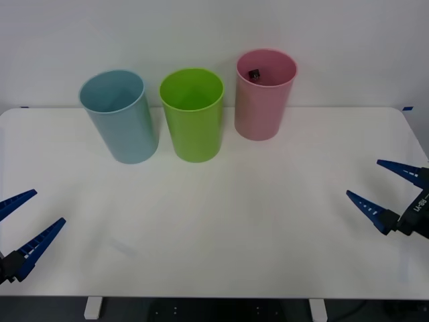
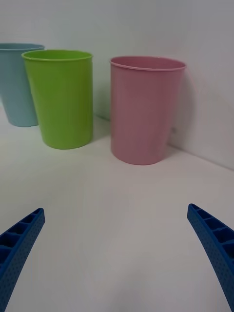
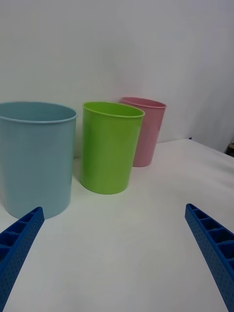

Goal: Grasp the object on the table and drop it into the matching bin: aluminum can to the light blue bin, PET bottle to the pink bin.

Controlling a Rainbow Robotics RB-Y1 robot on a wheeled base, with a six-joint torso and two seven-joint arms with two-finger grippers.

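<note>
At the near left edge of the table (image 1: 214, 221) the left gripper (image 1: 22, 225) is held raised with its fingers spread wide, holding nothing. Along the far side stand the light blue bin (image 1: 120, 117), a lime green bin (image 1: 192, 115) and the pink bin (image 1: 264, 95), close together in a row. The PET bottle (image 1: 254, 74) lies inside the pink bin, its dark cap just visible below the rim, so the sort looks finished. At the near right the right gripper (image 1: 383, 188) is likewise spread and empty, still moving, clear of the bins.
</note>
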